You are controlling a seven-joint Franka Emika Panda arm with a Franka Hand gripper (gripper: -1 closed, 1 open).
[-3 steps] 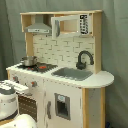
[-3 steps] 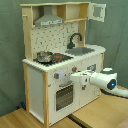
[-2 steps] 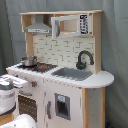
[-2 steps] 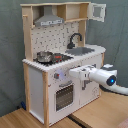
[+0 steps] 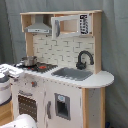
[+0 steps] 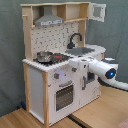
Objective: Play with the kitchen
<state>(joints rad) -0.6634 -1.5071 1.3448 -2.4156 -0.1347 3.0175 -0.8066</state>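
Upright, the kitchen [image 6: 55, 75] stands taller than wide.

Kitchen [image 6: 52, 95] stands on wood floor, silver pot [image 6: 44, 56] on stovetop left, faucet [image 6: 75, 39] right. White arm [image 6: 100, 69] reaches in from right, at front edge (fingers hidden).

Staged robot test area rather than a home, grey fabric backdrop [image 5: 115, 60] hung behind in both exterior views, toy kitchen [image 6: 55, 95] standing alone on wood floor [image 6: 100, 112], white robot arm [image 6: 102, 70] alongside
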